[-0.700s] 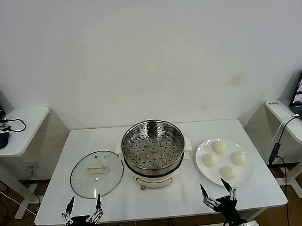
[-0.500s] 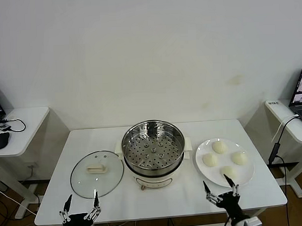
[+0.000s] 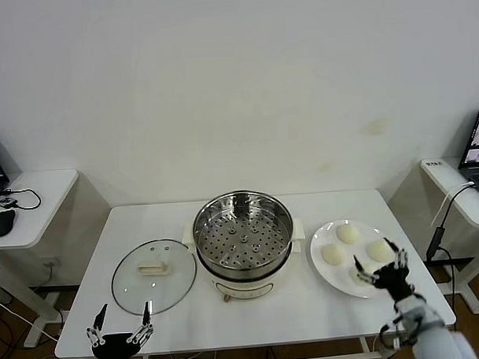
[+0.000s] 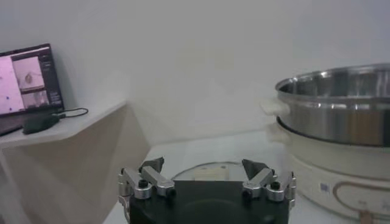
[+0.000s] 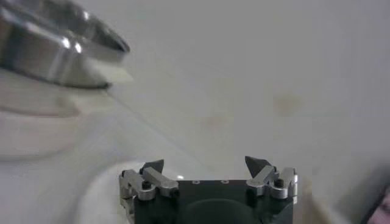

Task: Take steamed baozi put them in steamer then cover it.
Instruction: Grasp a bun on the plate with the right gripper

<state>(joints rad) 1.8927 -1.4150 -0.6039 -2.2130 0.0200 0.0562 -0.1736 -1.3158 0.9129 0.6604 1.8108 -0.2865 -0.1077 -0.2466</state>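
Our left gripper waits at the surface's near edge, jaws spread and empty. The cover lies aside so the steamer stays open. Our right gripper, jaws wide, empty, swings high by the steamed baozi on their plate, not yet ready to grasp

A plain off-white wall is filling the background behind a white table. A white side desk is standing at the left, carrying a black mouse and a cable. Another desk at the right is holding a laptop.
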